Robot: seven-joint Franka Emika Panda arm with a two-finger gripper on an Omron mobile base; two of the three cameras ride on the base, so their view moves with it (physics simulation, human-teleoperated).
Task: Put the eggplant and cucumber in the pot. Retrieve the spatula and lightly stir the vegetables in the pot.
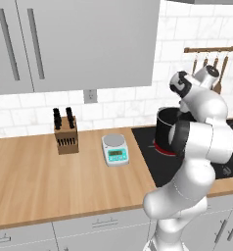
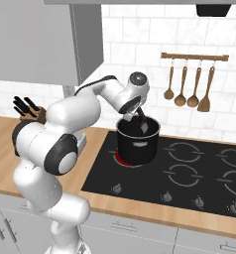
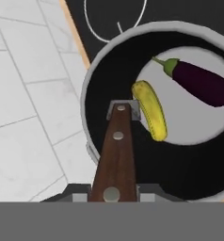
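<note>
The black pot stands on the rear left burner, and my arm hides part of the pot in the left base view. On its grey floor lie the purple eggplant and the yellow-green cucumber, side by side and apart. My gripper hovers over the pot's rim, shut on the brown handle of the spatula. The spatula's grey blade points down into the pot, close to the cucumber. From the right base view the gripper sits just above the pot's opening.
The black cooktop stretches right of the pot, with knobs along its front. Wooden spoons and a turner hang on a wall rail. A knife block and a kitchen scale stand on the wooden counter at left. Cabinets hang overhead.
</note>
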